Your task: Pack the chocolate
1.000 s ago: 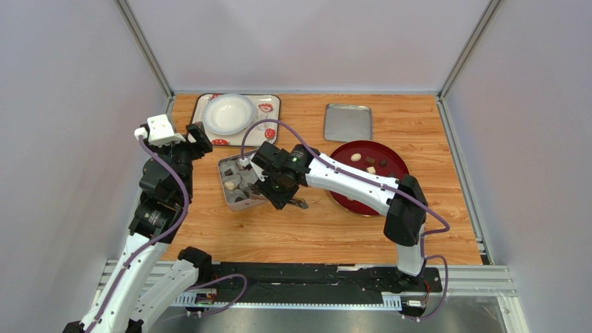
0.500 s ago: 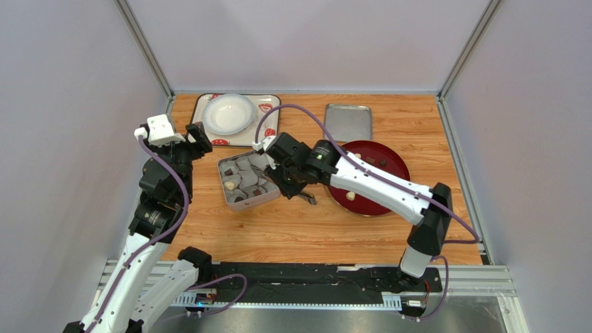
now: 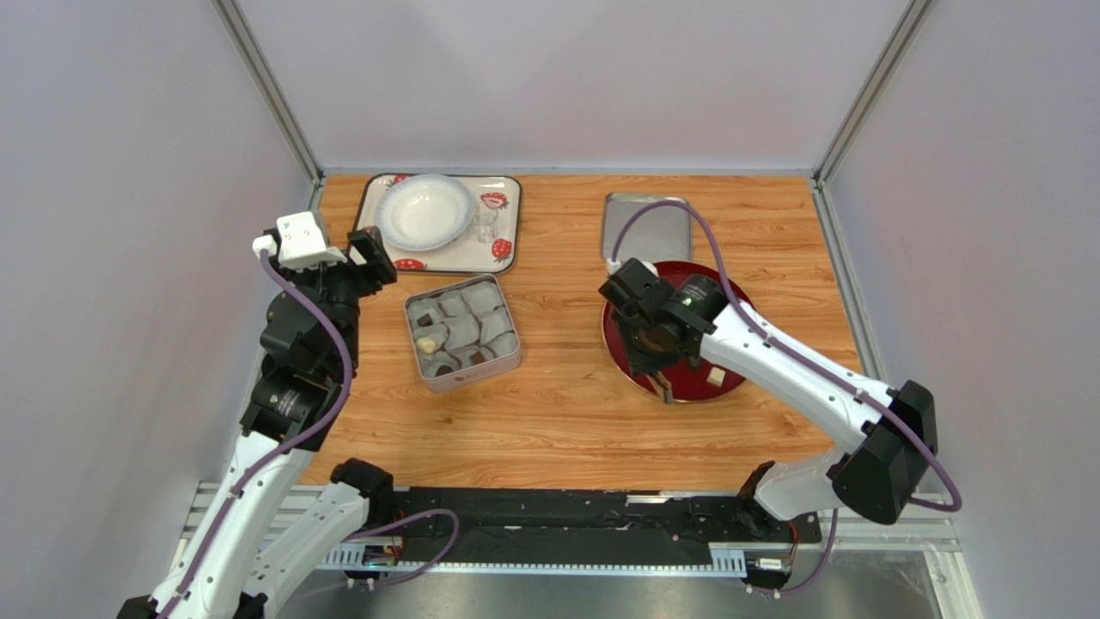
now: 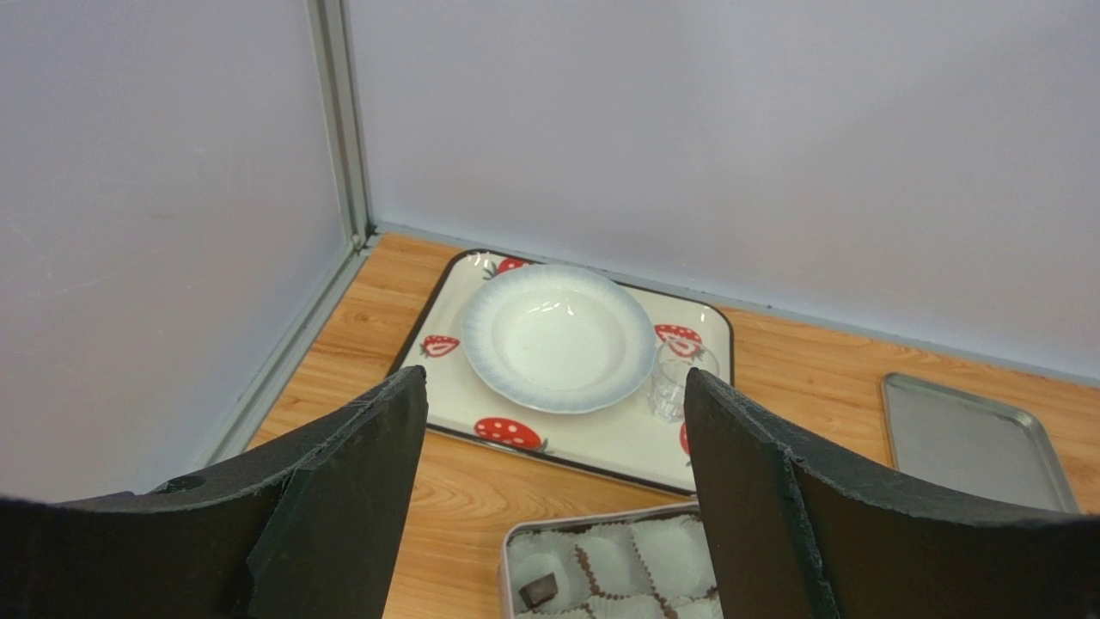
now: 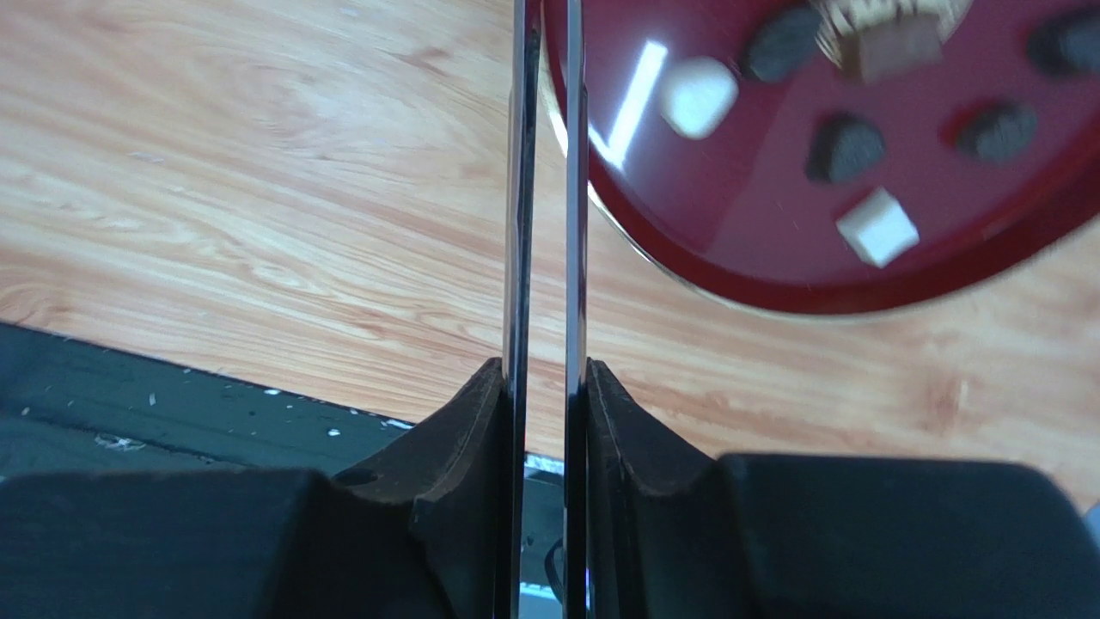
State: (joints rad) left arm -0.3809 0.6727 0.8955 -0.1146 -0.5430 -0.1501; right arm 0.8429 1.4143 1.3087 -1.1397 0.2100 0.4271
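Wood-grain tabletop (image 3: 568,426), seen from above, carrying an open metal tin (image 3: 514,351) lined with grey paper cups (image 3: 480,299). Only a few cups are filled (a cream piece and a couple of dark ones, toward the tin's near-left). Most of the chocolate (image 5: 846,145) lies loose on a dark red plate (image 5: 775,245), well apart from the tin on its right: dark lumps and cream-white pieces. The right tool (image 5: 544,103) hangs over the plate's near-left rim, its thin blades narrowly parted with nothing between them, probably lining up a pick. The left tool (image 4: 553,387) is wide and empty, raised off the tin's far-left corner, likely to leave the tin reachable. Beyond it sit a strawberry-print tray (image 4: 594,439) holding a white bowl (image 4: 558,338), and a flat metal lid (image 3: 646,227).
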